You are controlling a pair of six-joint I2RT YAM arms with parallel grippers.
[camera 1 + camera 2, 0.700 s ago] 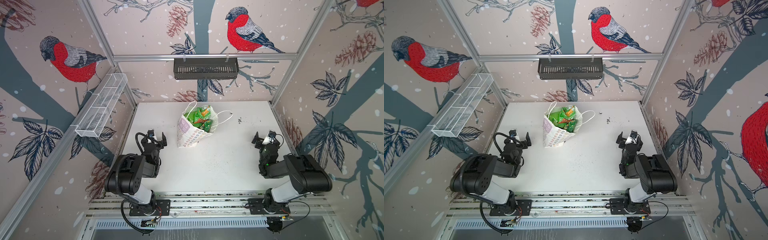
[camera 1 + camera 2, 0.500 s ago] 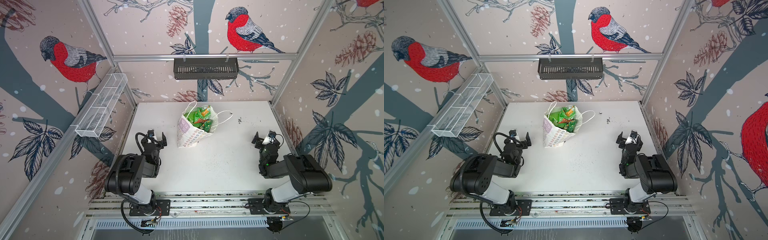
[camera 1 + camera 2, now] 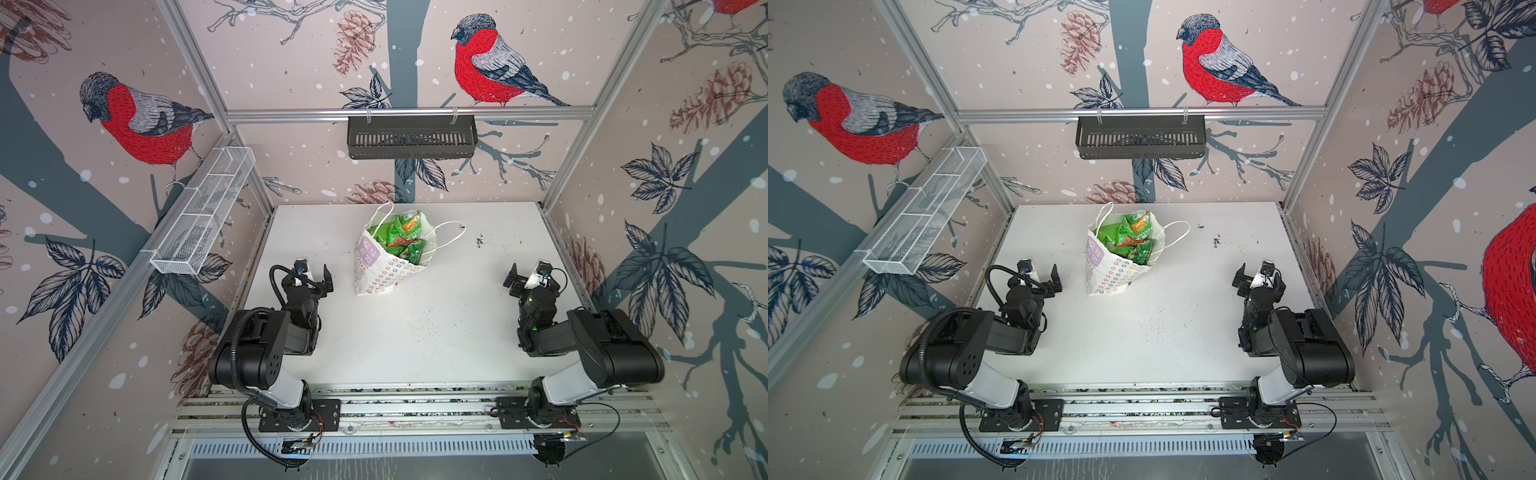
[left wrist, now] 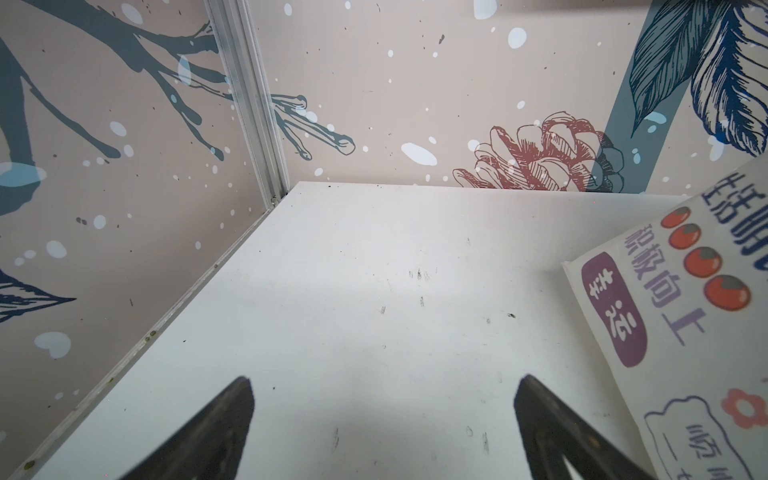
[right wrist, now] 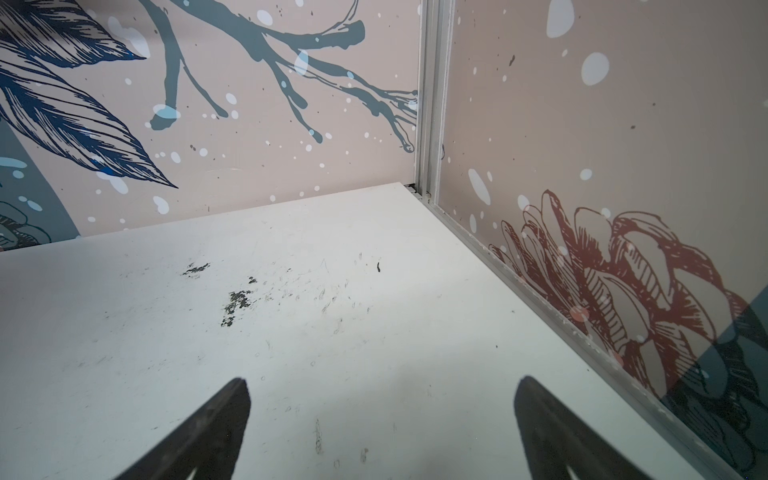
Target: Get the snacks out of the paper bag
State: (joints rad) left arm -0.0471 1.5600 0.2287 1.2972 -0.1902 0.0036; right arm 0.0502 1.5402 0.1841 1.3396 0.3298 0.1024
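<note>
Nearest the rail, the left gripper (image 3: pixel 312 277) has its fingers released and spread wide over bare table (image 3: pixel 415 332), nothing between them; the left wrist view shows both dark fingertips (image 4: pixel 243 386) with only white surface in the gap. The right gripper (image 3: pixel 532 277) is likewise spread and empty, its fingertips (image 5: pixel 239 388) framing bare table. Ahead of the left fingers and to their inner side stands the bag (image 3: pixel 384 270) – near the inner finger but apart from it in both top views, well apart from the right fingers. It leans, mouth tipped up and away from the grippers, with a dotted side facing them and a side with a purple patch and printed characters filling the edge of the left wrist view (image 4: pixel 685 332). The snacks (image 3: pixel 399 237) all lie inside its open mouth, beyond the fingers: crinkly packets, mostly green, one showing orange. Its cord handles flop to either side of the opening. Further ahead of the right fingers, dark scuffs (image 5: pixel 235 307) mark the table. Beyond all this, a black basket (image 3: pixel 411 137) hangs on the back wall.
</note>
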